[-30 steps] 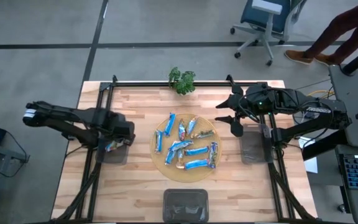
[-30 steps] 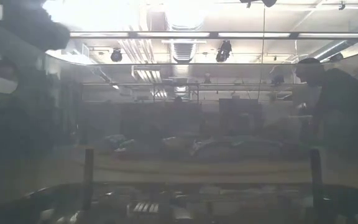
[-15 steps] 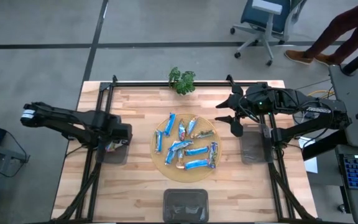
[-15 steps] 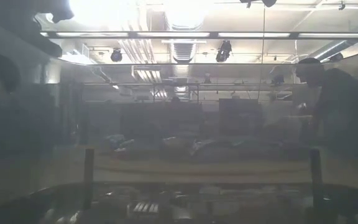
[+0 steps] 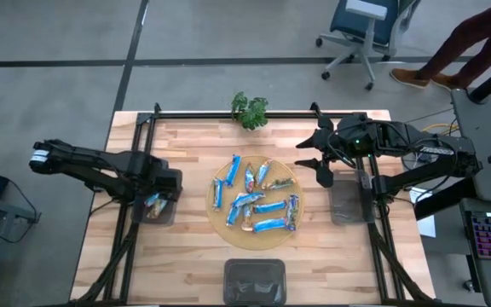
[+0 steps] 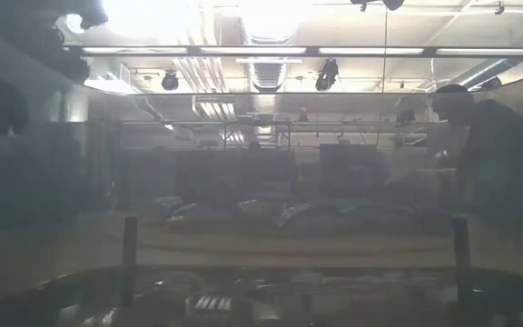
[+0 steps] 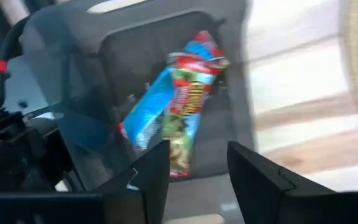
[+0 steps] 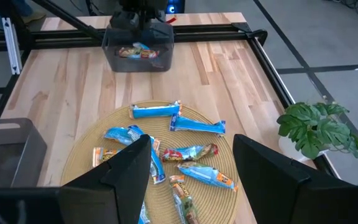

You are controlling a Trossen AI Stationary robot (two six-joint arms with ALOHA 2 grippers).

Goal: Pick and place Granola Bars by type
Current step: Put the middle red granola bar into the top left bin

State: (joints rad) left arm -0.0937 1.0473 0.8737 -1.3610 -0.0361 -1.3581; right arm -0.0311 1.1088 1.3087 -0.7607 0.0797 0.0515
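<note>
My left gripper (image 5: pixel 162 194) points down over the left grey bin (image 5: pixel 153 210), open. In the left wrist view its fingers (image 7: pixel 194 174) stand apart above two Granola Bars lying on the bin floor. One bar is plain blue (image 7: pixel 149 117). The other has red and green markings (image 7: pixel 188 102) and leans on the blue one. Several more bars (image 5: pixel 254 203) lie on a round woven mat (image 5: pixel 218 223) in the table's middle. My right gripper (image 5: pixel 318 164) hangs open above the table, between the mat and the right bin (image 5: pixel 348 203).
A third grey bin (image 5: pixel 254 281) sits at the near edge. A small potted plant (image 5: pixel 250 109) stands at the far edge. Black rails (image 5: pixel 228 114) frame the table. A person stands beyond the table in the low view (image 6: pixel 488 154).
The marked bar under my left gripper has shifted a little toward the near edge and now lies in the left bin. My right arm has kept still.
</note>
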